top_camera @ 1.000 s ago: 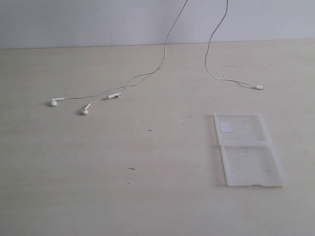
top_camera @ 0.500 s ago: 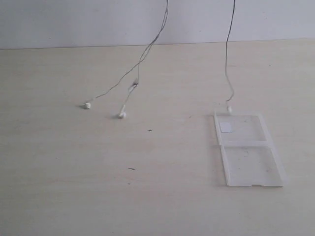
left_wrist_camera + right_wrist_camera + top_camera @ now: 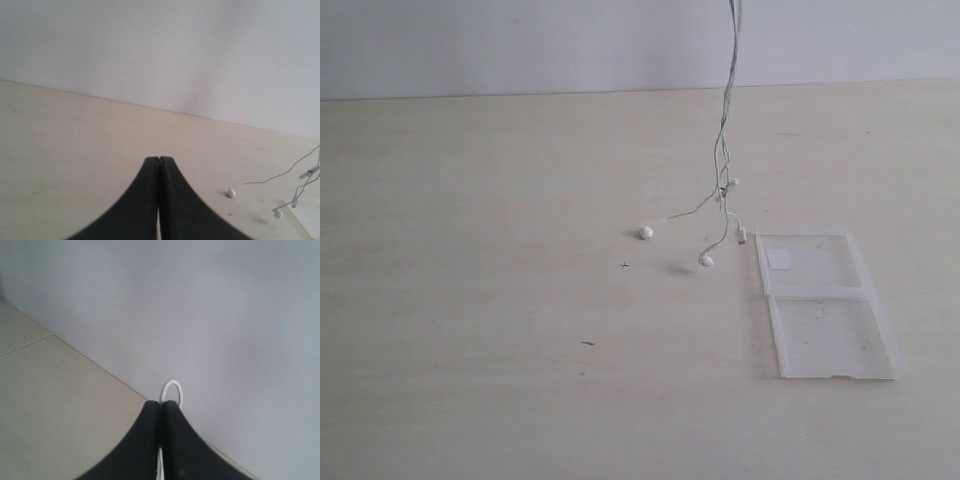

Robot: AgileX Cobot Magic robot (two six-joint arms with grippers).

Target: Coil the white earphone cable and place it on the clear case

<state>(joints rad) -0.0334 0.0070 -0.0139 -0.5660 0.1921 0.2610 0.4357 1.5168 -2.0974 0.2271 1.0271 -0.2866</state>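
A pale wooden table [image 3: 470, 300] runs back to a plain grey-white wall [image 3: 520, 40]. Over it the white earphone cable [image 3: 725, 150] hangs in a gathered bunch of strands from above the exterior view. Its two earbuds [image 3: 646, 232] rest on the wood and its end plug [image 3: 732, 183] dangles just beside the far-left corner of the clear case [image 3: 830, 335]. That case lies open and flat, well short of the bundle's middle. The wire looks almost weightless, limp and springy, so it will probably swing and uncoil when let go. I judge the best hold is on the gathered loops themselves, not the loose ends. Both arms are raised high and out of the exterior view. The right gripper [image 3: 161, 404] is pressed closed with a small loop [image 3: 171, 387] of cable poking past its tips. The left gripper [image 3: 159, 160] is likewise closed, though whether a strand sits between its fingers cannot be told.
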